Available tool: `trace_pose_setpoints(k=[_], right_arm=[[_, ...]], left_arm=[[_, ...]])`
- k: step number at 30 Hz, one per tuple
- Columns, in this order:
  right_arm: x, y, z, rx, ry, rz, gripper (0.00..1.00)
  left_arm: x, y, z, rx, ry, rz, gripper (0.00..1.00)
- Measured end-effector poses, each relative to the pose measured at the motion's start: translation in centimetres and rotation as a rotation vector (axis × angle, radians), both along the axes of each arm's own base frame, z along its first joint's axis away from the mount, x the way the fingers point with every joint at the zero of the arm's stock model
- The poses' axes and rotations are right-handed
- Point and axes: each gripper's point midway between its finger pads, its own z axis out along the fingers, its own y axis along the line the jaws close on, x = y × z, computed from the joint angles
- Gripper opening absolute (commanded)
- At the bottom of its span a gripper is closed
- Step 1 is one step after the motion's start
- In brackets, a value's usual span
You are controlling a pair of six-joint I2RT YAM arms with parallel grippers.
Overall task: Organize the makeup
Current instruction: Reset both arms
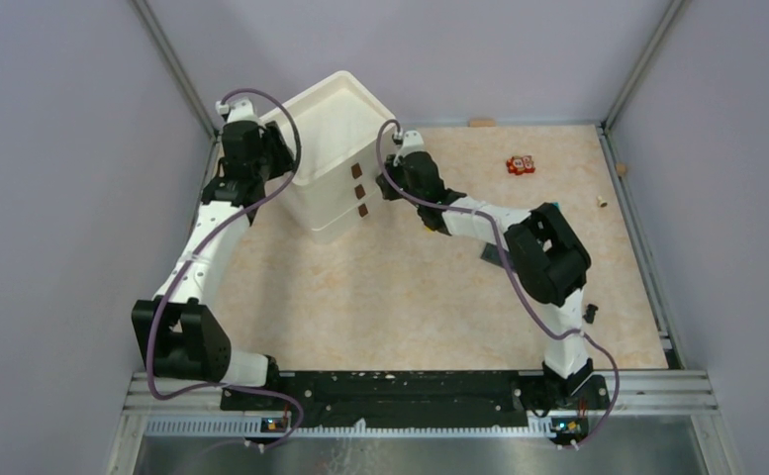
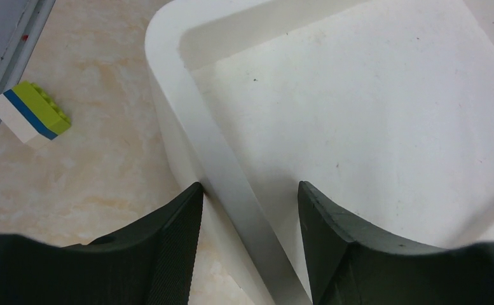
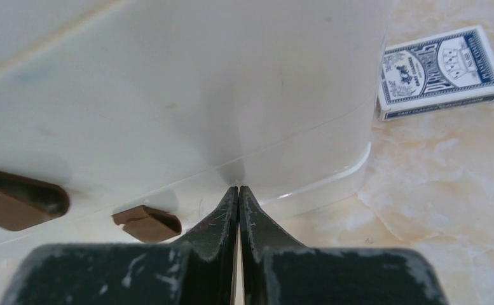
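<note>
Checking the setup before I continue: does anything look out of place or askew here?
Yes. The white bin sits tilted at the table's far left, with the left gripper open astride its rim and the right gripper shut against its side. Inside it looks empty.

You have a peach sponge [image 1: 481, 123] lying at the table's far edge. A small red cosmetic [image 1: 520, 164] lies near it, to its right. A peach puff [image 1: 622, 168] sits at the right rail. Details are too small to tell.

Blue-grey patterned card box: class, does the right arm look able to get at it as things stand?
Probably yes. The blue-grey patterned card box lies flat on bare tabletop beside the white plastic bin, nothing over it; the right claw, shut at the bin's wall, is close by.
</note>
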Motion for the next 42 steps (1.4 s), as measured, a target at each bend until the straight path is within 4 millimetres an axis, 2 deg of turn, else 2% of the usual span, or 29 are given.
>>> trace_pose_setpoints(k=[4,8,12,14,17,20,22,24,26,31,33,35,39,40,41,42], right_arm=[[-0.6,-0.6,2.4,-0.003,-0.038,0.007,0.0],[-2.1,-2.4,6.9,-0.009,-0.084,0.013,0.0],[-3.9,-4.9,12.0,0.007,-0.123,0.017,0.0],[-5.2,-7.3,14.4,0.015,-0.142,0.003,0.0],[-7.5,-10.6,16.0,0.013,-0.149,-0.024,0.0],[-10.4,-13.3,16.1,-0.001,-0.142,-0.04,0.0],[-12.5,-14.7,15.7,-0.019,-0.123,-0.04,0.01],[-14.1,-16.0,15.3,-0.036,-0.104,-0.048,0.03],[-15.5,-17.2,14.8,-0.052,-0.087,-0.062,0.06],[-18.4,-20.5,12.3,-0.102,-0.024,-0.127,0.26],[-19.2,-21.8,11.1,-0.125,0.008,-0.165,0.38],[-19.5,-22.5,10.2,-0.138,0.031,-0.194,0.43],[-19.8,-23.2,8.6,-0.165,0.08,-0.227,0.59],[-19.8,-23.2,8.2,-0.169,0.094,-0.231,0.69],[-19.7,-23.2,7.9,-0.17,0.104,-0.235,0.84],[-19.6,-23.1,7.6,-0.173,0.118,-0.238,0.87]], left_arm=[[-0.2,-0.5,0.1,0.002,0.012,-0.022,0.78],[-0.5,-1.2,1.3,0.014,0.011,-0.057,0.98],[-0.8,-1.5,4.0,0.03,-0.033,-0.09,0.99],[-1.6,-1.5,5.5,0.041,-0.065,-0.107,0.99],[-3.0,-1.5,7.5,0.052,-0.115,-0.126,0.99],[-4.8,-1.4,8.7,0.057,-0.155,-0.135,0.99],[-6.3,-1.4,8.6,0.061,-0.166,-0.142,0.99],[-7.6,-1.3,7.9,0.063,-0.165,-0.145,0.99],[-9.1,-1.1,6.1,0.065,-0.141,-0.145,0.99],[-11.9,-0.7,1.3,0.077,-0.051,-0.149,0.99],[-12.7,-0.5,-0.6,0.085,-0.013,-0.149,0.99],[-13.2,-0.3,-1.9,0.093,0.016,-0.146,0.99],[-13.3,-0.2,-2.5,0.102,0.033,-0.148,0.99],[-13.3,-0.2,-2.5,0.104,0.032,-0.148,0.99],[-13.3,-0.2,-2.5,0.106,0.032,-0.148,0.99],[-13.3,-0.2,-2.5,0.107,0.033,-0.148,0.99]])
